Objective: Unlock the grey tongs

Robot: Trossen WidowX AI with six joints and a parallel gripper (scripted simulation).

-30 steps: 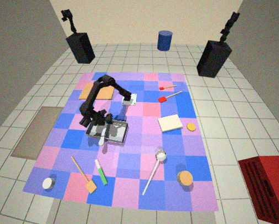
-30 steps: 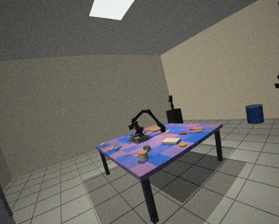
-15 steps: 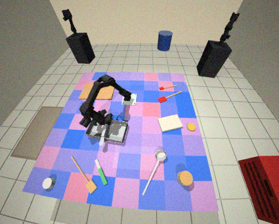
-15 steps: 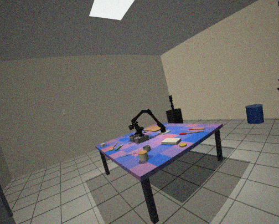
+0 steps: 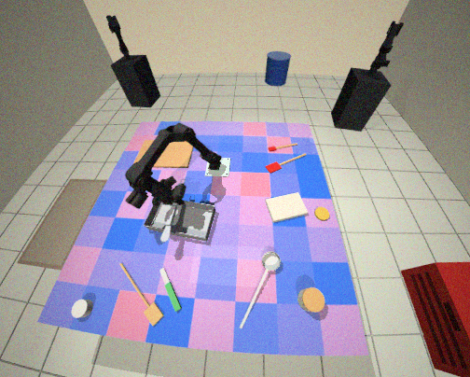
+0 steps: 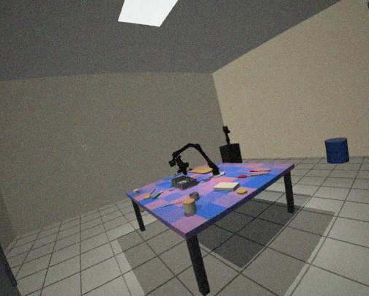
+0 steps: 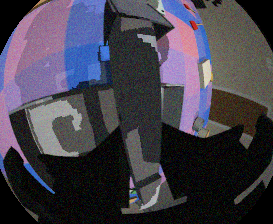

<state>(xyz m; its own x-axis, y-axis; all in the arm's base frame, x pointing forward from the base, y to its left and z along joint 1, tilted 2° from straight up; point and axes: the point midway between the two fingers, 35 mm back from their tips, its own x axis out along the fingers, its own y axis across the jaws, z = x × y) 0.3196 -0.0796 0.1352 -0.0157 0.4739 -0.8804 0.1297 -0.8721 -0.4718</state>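
The grey tongs [image 5: 165, 233] [image 7: 136, 100] lie over the left part of the roasting tin [image 5: 211, 224] [image 7: 175, 106], with their light tip end past its front rim. Their two arms look pressed together, and the dark hinge end stands large and near the camera at the top of the wrist view. My gripper [image 5: 172, 202] [image 7: 137, 122] is shut on the tongs, one black finger on each side. Whether the tongs still touch the tin cannot be told. The wooden board [image 5: 177, 156] [image 6: 201, 170] lies flat behind the tin, beyond the raised arm.
In front of the tin lie a wooden spatula [image 5: 154, 314], a green-handled tool [image 5: 172, 293] and a white cylinder [image 5: 80, 309]. To the right are a long-handled ladle [image 5: 271, 261], a cream block [image 5: 286, 207], a yellow disc [image 5: 322, 214], an orange-topped can [image 5: 312, 300] and two red-headed tools.
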